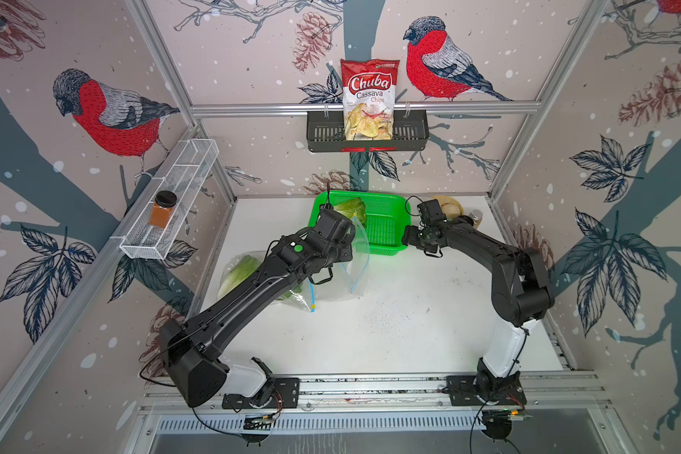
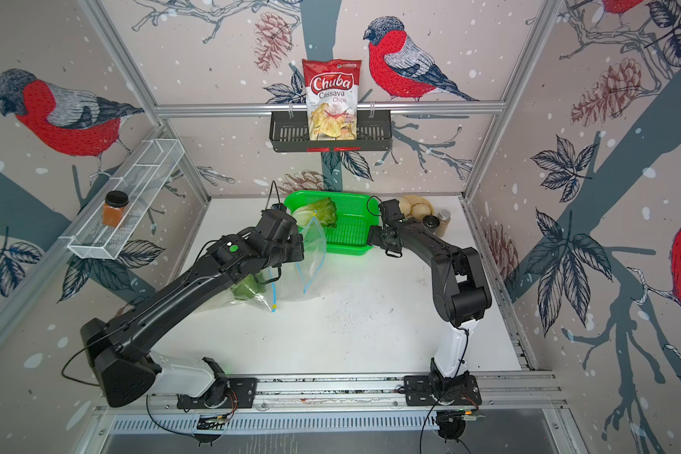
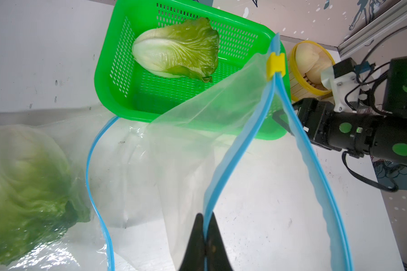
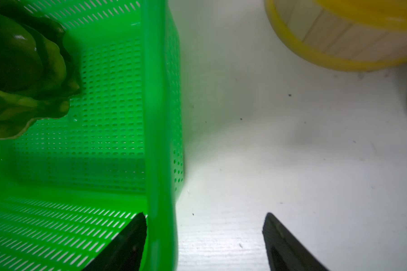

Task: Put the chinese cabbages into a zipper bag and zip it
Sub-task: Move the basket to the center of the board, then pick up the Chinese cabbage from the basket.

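left gripper [image 3: 206, 237] pinching zipper bag [image 3: 197, 112] rim; right gripper [image 4: 205, 215] spread astride basket [image 3: 99, 77] wall; cabbage [image 3: 176, 49], upper centre of frame: probably light, soft, bruisable; best grabbed across firm white base

left arm [image 1: 236, 310], right arm [image 1: 516, 271]: matte black, boxy jointed links. white plastic shell [image 1: 246, 377] on lowest link. round green sticker [image 1: 298, 248] at wrist. thin black cable [image 3: 383, 187] looped outside. right gripper [image 4: 205, 215]: black tapered fingers [image 4: 284, 244].

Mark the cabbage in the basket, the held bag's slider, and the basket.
cabbage [image 3: 174, 51]: left wrist view, ribbed middle.
slider [image 3: 275, 64]: left wrist view, yellow body.
basket [image 3: 120, 58]: left wrist view, perforated wall.
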Motion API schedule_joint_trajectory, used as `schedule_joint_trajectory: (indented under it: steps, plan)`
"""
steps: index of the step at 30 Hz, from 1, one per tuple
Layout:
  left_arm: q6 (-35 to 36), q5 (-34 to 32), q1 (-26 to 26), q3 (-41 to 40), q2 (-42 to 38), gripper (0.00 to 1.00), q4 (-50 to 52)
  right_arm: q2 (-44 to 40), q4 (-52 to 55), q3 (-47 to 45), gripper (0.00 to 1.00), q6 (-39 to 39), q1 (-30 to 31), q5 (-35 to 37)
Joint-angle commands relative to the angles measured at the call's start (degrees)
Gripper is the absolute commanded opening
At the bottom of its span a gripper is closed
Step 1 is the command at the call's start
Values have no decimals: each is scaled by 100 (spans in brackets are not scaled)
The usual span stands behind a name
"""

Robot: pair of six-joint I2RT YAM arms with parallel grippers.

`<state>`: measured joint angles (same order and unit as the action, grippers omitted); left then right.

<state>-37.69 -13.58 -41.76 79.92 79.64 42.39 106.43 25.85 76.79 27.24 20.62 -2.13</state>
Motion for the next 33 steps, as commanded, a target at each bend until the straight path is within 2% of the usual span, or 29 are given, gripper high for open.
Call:
schedule_joint_trajectory:
  steps: [1, 9, 15, 24, 31, 33]
  plan:
    - [30, 9, 10, -47, -51, 0, -126, -322, 347, -389, 78, -33, -73, 235]
    - [19, -107, 36, -125, -128, 0, -28, -1648, 441, -1736, 79, -109, -334, 319]
    - [-42, -75, 36, -246, -185, 0, -75, -2384, 650, -2260, 79, -244, -523, 398]
    - [-28, -3, 30, -241, -137, 0, -187, -2568, 618, -1150, 79, -227, -267, -389]
    - [50, 114, 29, -258, -57, 0, -393, -1969, -615, -811, 80, -45, -220, -1679]
    - [78, 183, 30, -228, 21, 0, -450, -1736, -907, -696, 80, -33, -249, -1811]
